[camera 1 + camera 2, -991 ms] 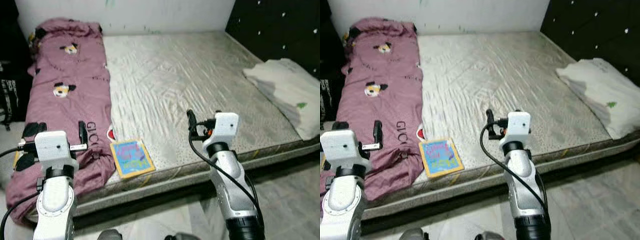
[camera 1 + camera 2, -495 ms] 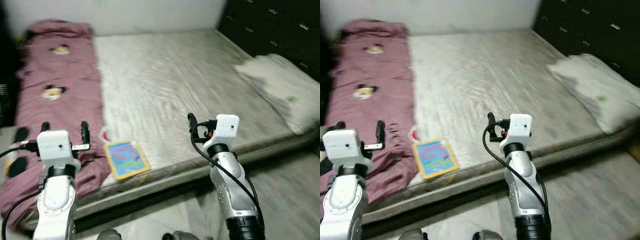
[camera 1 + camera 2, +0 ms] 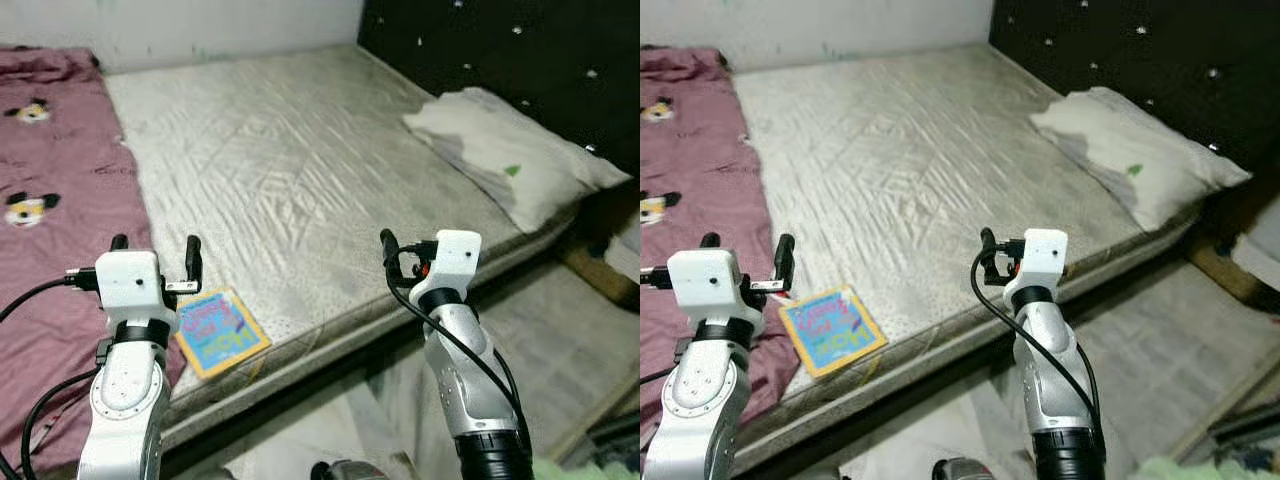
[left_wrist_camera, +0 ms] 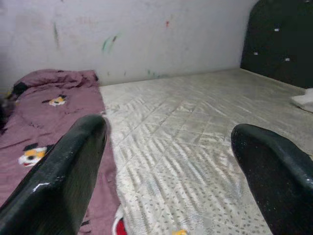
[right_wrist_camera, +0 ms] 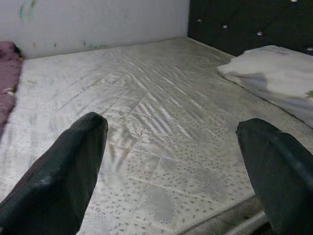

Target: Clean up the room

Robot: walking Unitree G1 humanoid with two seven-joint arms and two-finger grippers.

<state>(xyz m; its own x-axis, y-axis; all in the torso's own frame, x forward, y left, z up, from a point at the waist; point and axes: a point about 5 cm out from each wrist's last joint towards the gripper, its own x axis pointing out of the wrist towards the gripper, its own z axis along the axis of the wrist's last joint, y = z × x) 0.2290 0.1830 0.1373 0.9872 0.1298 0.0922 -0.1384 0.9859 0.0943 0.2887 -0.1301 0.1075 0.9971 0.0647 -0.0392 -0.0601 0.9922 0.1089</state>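
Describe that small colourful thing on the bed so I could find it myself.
Start at the grey quilted mattress and follow its near edge toward the maroon cartoon-print blanket. Beside that blanket lies a flat square booklet, yellow-bordered with a bright blue cover, the only small, vivid item on the bed.

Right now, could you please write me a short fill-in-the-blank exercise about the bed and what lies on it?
1. The colourful book lies near the mattress edge, beside the ____ blanket.
2. The white pillow rests against the ____ headboard.
3. Both the left tool and the right tool have their fingers ____.

Missing words: purple; black; open
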